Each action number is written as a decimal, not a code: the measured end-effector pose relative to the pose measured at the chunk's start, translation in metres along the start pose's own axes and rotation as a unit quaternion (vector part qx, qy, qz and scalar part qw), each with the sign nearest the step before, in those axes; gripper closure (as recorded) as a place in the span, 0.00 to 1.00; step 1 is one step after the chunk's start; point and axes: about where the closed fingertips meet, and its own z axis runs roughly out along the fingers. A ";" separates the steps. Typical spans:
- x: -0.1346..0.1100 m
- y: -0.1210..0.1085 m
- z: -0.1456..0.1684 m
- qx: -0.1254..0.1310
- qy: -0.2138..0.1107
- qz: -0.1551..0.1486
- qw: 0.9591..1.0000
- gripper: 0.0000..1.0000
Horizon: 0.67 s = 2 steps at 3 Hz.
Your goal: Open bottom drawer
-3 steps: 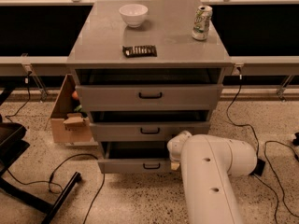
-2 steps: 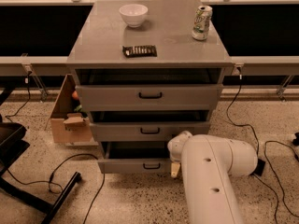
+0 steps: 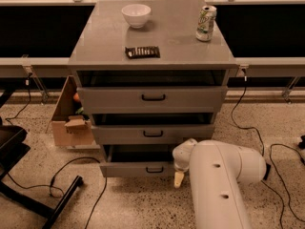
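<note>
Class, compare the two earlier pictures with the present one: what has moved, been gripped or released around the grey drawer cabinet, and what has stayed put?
Nothing but the arm has visibly moved. The bottom drawer stays partly pulled out, and the end effector stays low by its right front corner, visible just left of the white arm. The bowl, can and dark packet on the cabinet top are unmoved.

Your robot's gripper (image 3: pixel 179 177) sits low at the right end of the bottom drawer (image 3: pixel 128 168), whose front stands partly out of the grey cabinet (image 3: pixel 183 49). A bowl (image 3: pixel 136 15), can (image 3: pixel 206 23) and dark packet (image 3: pixel 142 52) rest on top.
</note>
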 end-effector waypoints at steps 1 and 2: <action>0.017 0.039 -0.005 -0.020 0.005 0.018 1.000 0.21; 0.023 0.057 -0.011 -0.034 0.011 0.024 0.999 0.52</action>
